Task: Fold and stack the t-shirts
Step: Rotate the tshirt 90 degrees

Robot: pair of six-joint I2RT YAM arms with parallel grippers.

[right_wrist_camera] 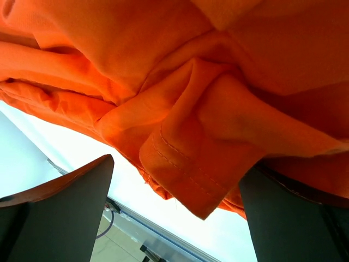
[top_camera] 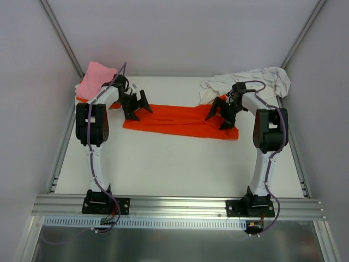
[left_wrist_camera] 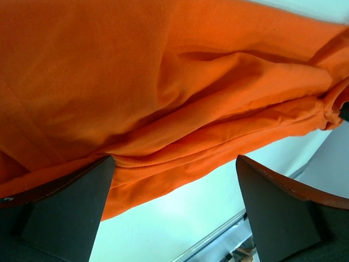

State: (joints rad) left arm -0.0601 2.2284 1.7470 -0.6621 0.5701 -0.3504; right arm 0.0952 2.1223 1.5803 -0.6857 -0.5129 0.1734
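Note:
A bright orange t-shirt (top_camera: 180,120) lies folded into a long band across the middle of the white table. My left gripper (top_camera: 138,109) is open at its left end, jaws wide apart over the cloth's near edge (left_wrist_camera: 163,164). My right gripper (top_camera: 221,115) is open at its right end, with a hemmed orange fold (right_wrist_camera: 191,174) between the spread jaws. A light pink t-shirt (top_camera: 95,79) lies heaped at the back left on another orange shirt (top_camera: 82,100). A crumpled white t-shirt (top_camera: 256,81) lies at the back right.
Grey walls close in the table (top_camera: 174,169) at the back and both sides. A metal rail (top_camera: 174,204) runs along the near edge with both arm bases on it.

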